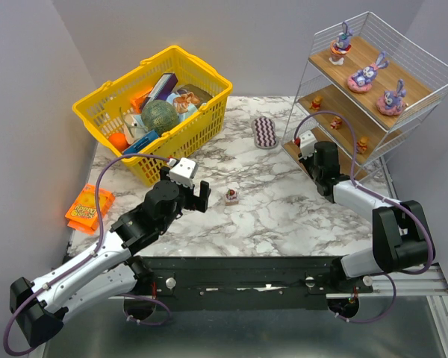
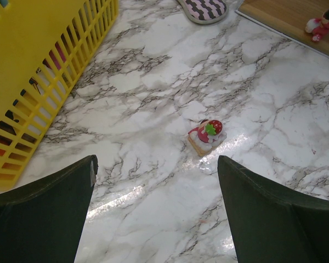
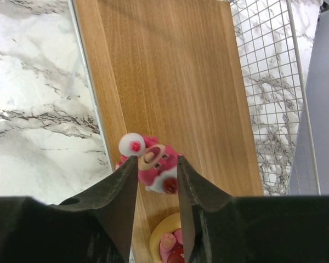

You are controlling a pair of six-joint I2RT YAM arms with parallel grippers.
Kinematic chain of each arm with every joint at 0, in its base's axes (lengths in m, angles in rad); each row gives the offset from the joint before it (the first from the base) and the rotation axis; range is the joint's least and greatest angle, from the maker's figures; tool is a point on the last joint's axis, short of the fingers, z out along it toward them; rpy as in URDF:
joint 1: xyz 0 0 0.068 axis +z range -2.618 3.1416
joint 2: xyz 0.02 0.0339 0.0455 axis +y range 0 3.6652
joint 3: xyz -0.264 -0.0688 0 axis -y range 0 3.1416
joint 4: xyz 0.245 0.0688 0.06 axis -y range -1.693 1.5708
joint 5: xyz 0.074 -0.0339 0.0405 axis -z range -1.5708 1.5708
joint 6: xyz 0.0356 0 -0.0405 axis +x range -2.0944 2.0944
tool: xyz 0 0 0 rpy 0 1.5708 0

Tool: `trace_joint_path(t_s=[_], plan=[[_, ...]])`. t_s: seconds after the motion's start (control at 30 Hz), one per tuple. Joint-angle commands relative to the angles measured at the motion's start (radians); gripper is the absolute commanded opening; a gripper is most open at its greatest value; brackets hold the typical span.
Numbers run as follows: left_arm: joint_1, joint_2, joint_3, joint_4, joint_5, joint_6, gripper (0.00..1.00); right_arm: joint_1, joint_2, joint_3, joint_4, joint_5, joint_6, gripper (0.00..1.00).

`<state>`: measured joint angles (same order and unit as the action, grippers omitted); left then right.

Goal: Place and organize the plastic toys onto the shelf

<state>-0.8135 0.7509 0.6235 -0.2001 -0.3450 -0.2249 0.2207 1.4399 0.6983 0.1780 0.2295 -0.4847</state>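
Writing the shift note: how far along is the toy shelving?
Done: three purple bunnies on the top board, three orange bears on the middle board, one rounded toy on the bottom board. In hand: the right gripper flanks a pink toy standing on that board; grip or release, I cannot tell. Remaining: one strawberry-topped toy on the marble, ahead of the open left gripper.
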Motion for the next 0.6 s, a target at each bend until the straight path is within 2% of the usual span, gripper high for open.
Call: trace_joint_path(t_s=[0.0, 0.13, 0.4, 0.57], plan=[[0.005, -0.008, -0.01, 0.018, -0.019, 0.006, 0.99, -0.004, -0.012, 0.026, 0.018, 0.033, -0.015, 0.43], [0.005, -0.005, -0.01, 0.019, -0.017, 0.002, 0.99, -0.004, -0.027, 0.029, -0.004, -0.002, -0.017, 0.46], [0.005, -0.004, -0.008, 0.022, -0.011, 0.002, 0.99, 0.02, -0.033, 0.006, -0.028, -0.068, -0.017, 0.44], [0.007, -0.007, -0.008, 0.019, -0.009, 0.001, 0.99, 0.054, 0.008, 0.013, -0.038, -0.064, -0.026, 0.29]])
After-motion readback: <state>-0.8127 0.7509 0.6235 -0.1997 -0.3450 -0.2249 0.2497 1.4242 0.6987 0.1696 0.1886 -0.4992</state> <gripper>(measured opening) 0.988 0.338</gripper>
